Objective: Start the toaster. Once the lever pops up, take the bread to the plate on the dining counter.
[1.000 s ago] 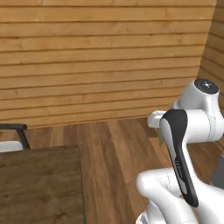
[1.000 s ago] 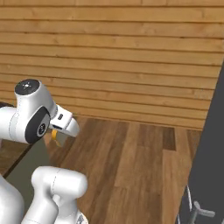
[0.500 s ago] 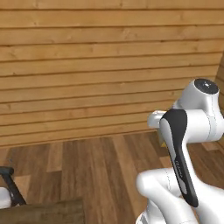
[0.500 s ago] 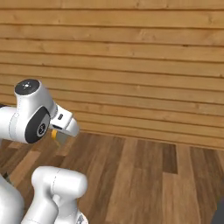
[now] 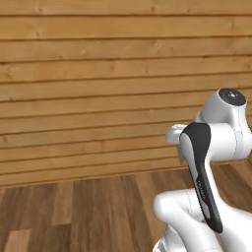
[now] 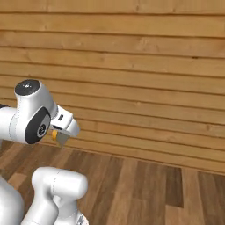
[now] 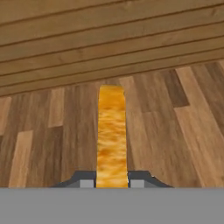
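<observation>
Hand view shows the pincer (image 7: pixel 112 183) clenched on the bread (image 7: pixel 112 135), edge-on toward 12 o'clock, likely for carrying.

A timber-clad room in a home, rendered rather than real.

Ahead of the tool (image 7: pixel 112 183) stands a wall (image 5: pixel 98 83) of broad horizontal wooden boards in a warm honey tone, running the full width of what I can see. Below the tool lies a floor (image 7: pixel 175 127) of darker brown wood planks, meeting that wall in a straight line. The flat, even surfaces give away a simulated interior; which room it is I cannot tell from here.
</observation>
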